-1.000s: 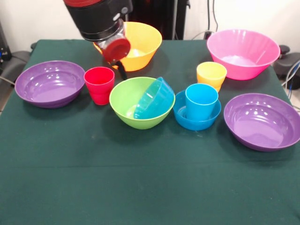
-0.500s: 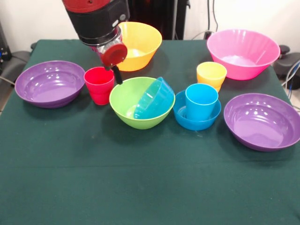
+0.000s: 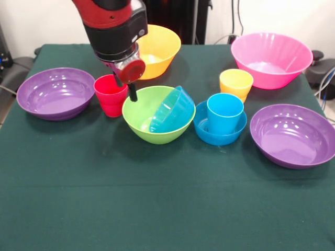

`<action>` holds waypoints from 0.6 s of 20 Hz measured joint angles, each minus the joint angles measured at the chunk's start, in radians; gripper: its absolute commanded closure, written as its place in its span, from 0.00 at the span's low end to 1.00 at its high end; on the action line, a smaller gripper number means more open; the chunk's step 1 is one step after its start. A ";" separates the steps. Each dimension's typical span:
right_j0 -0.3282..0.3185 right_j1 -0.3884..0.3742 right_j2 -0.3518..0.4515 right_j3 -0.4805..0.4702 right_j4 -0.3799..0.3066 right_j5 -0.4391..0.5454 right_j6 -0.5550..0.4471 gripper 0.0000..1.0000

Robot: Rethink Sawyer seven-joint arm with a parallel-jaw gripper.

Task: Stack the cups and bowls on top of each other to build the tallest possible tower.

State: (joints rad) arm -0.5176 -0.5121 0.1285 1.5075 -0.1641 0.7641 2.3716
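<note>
No readable writing anywhere. Gripper point(image 3: 132, 93) hangs between red cup point(image 3: 110, 94) and lime green bowl point(image 3: 157, 114), which holds a tilted blue bowl point(image 3: 172, 111); can't tell its opening.

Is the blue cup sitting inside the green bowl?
No, the blue cup stands upright in a small blue bowl beside the green bowl, which holds another small blue bowl lying tilted.

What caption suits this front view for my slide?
End effector hovers between red cup and lime green bowl holding a tilted blue bowl.
</note>
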 measured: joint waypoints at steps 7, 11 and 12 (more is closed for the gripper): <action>-0.004 -0.010 0.000 0.025 -0.099 0.000 0.000 0.00; -0.007 -0.016 0.000 0.035 -0.123 0.000 0.000 0.00; -0.008 -0.016 0.000 0.039 -0.128 0.000 0.000 0.00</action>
State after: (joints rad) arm -0.5256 -0.5277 0.1284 1.5464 -0.2924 0.7639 2.3716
